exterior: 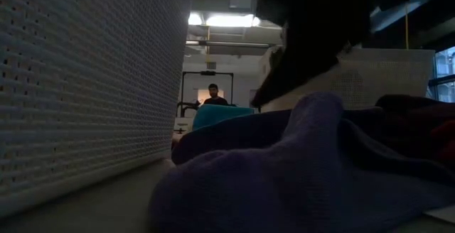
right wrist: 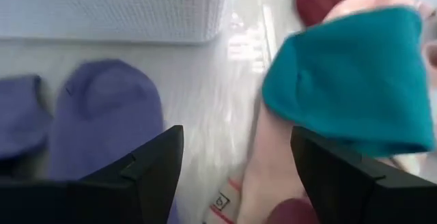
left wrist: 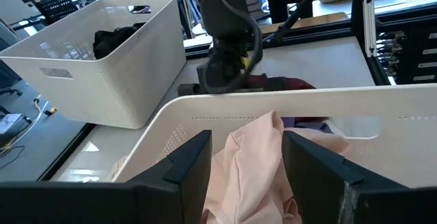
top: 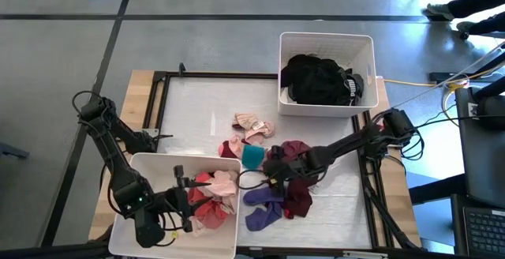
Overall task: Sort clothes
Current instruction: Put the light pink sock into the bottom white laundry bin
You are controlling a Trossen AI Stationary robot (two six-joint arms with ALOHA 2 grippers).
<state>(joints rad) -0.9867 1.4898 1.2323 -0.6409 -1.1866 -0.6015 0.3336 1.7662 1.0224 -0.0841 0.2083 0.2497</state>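
High view: wooden-edged table with a pale mat, centre of frame. Two white bins. The near bin, lower left, holds pink and red garments. The far bin, upper right of the table, holds a heap of black clothes.

Left gripper sits over the near bin, lower left of frame. Left wrist view: its fingers stand wide apart, with a pale pink garment lying in the gap between them inside the bin. Cannot tell whether either finger touches the cloth; nothing is pinched.

Right gripper is low over the loose pile at lower centre of the table, the arm reaching in from the right edge. Right wrist view: fingers spread wide, a pale pink sock on the mat between them. A teal sock lies at the upper right of that frame and purple socks at the left.

Loose pile on the mat, high view: teal sock just left of the right gripper, purple socks below it, maroon garment to its right under the arm. A pale pink patterned piece lies apart, toward mid-table.

Low view: purple fabric fills the foreground, the near bin's perforated wall at left. A person stands far back in the room.
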